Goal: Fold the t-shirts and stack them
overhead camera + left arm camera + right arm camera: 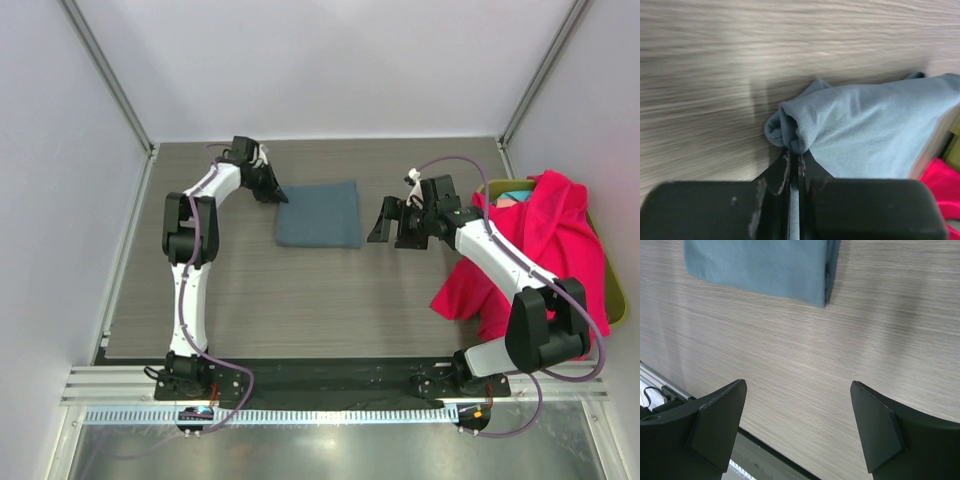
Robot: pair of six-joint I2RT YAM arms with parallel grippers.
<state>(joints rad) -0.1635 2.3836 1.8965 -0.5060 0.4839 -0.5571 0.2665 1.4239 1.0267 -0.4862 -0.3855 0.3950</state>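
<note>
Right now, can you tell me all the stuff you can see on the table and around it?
grey-blue t-shirt: one, grey-blue, folded, middle of the table.
pink-red t-shirt: one, bright pink-red, draped over the bin, right side.
cloth bits: count unclear, teal and pale pink, peeking out at the bin's far end.
bin: one, olive green, right edge of the table.
table: one, grey wood grain.
arms: two, white and black, bolted at the near edge.
left gripper: one, black, shut on the grey-blue t-shirt's far left corner.
right gripper: one, black, open, over bare table right of that t-shirt.
</note>
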